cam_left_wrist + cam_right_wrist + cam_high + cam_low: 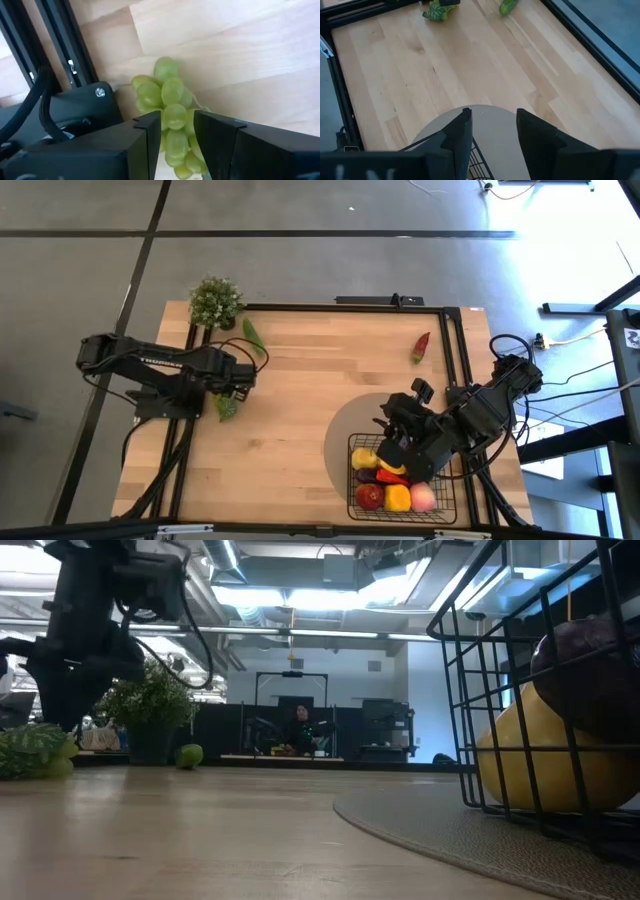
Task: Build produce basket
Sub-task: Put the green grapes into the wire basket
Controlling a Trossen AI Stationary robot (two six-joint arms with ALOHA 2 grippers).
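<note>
The left gripper hangs over the green grapes, fingers apart, perhaps touching the bunch. The right gripper, fingers parted and empty, hovers above the basket, which holds produce.

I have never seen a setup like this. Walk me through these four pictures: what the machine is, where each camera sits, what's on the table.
Two dark robot arms work at a wooden table. One camera looks straight down, one sits at table height, and one rides on each wrist. The left gripper is open around the green grapes at the table's left edge. The right gripper is open and empty above the basket, which already holds produce. A cucumber, a chili and a potted plant remain on the table.
</note>
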